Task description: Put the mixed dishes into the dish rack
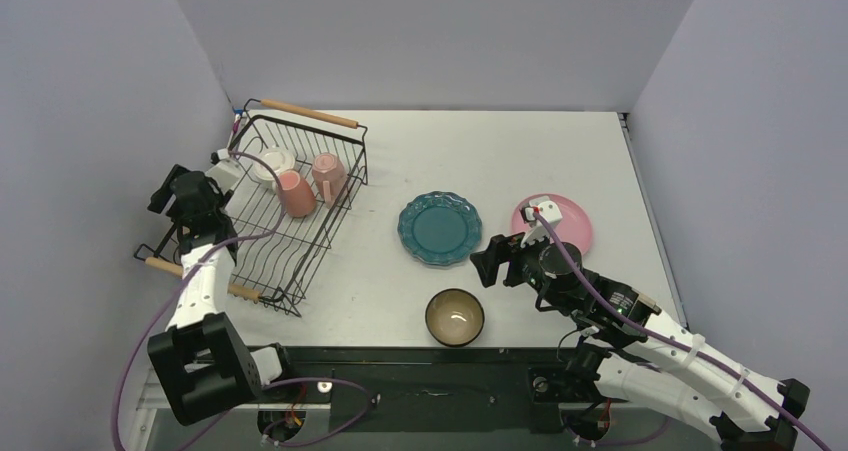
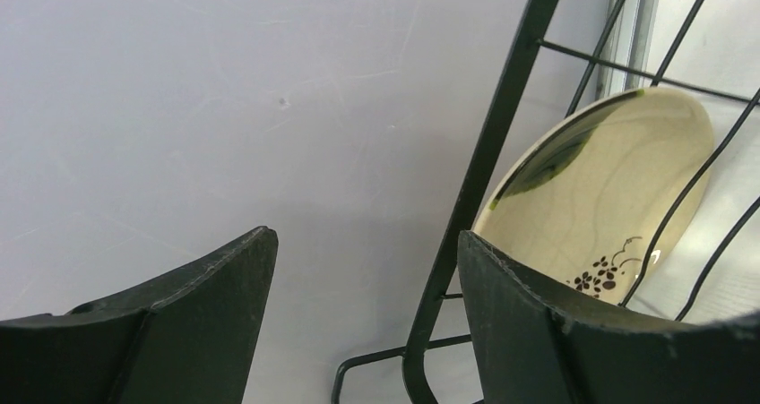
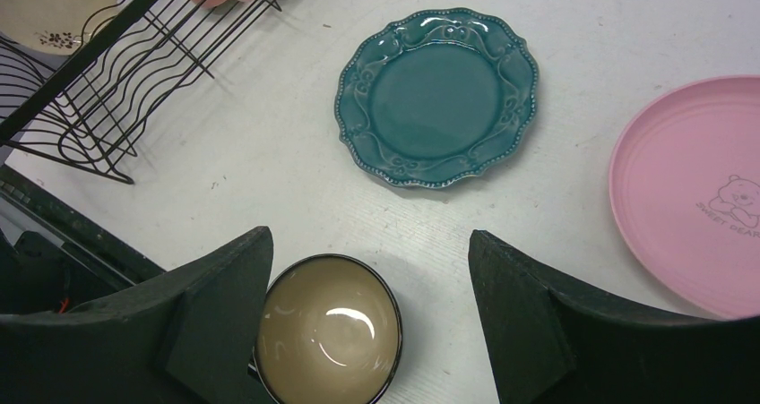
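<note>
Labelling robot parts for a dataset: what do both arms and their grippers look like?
Both the left arm and right arm have white shells, black joints and a purple cable alongside. The left gripper and right gripper are matte black, with broad wedge-shaped fingers.

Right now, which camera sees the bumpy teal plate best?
The right wrist view: the teal plate is near its top middle, close enough to show its scalloped, beaded rim. The top external view shows it whole but smaller. The left wrist view misses it.
</note>
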Action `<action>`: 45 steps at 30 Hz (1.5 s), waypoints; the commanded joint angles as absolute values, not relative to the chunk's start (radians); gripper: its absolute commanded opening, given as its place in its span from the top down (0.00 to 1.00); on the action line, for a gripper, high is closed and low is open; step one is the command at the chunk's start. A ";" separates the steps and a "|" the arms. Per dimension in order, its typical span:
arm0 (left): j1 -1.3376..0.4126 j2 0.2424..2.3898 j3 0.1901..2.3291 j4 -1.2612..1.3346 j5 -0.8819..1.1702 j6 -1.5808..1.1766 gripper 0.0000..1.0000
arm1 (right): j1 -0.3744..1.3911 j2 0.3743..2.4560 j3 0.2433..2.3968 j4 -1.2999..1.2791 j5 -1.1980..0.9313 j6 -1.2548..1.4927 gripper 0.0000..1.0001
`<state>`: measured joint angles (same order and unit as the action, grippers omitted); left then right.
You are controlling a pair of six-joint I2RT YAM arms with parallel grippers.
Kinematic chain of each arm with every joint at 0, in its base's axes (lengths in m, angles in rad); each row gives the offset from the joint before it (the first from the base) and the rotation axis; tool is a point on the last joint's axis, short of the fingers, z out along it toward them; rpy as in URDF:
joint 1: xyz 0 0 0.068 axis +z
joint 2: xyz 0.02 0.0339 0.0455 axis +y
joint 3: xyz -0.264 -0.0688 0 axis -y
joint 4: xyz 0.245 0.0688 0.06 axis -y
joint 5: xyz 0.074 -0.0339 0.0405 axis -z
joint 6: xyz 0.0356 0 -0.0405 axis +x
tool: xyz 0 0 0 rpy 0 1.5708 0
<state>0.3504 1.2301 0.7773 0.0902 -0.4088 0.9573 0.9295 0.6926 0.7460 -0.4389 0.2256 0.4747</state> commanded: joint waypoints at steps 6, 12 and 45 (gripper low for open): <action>0.352 1.117 0.746 0.179 -0.341 0.826 0.26 | 0.933 0.698 0.771 -0.418 0.224 0.463 0.25; 0.185 1.041 0.816 0.258 -0.405 0.661 0.08 | 0.929 0.729 0.781 -0.425 0.227 0.463 0.25; -0.534 0.933 1.036 -0.020 -0.022 -0.113 0.04 | 0.496 0.767 0.548 -0.155 -0.085 0.832 0.22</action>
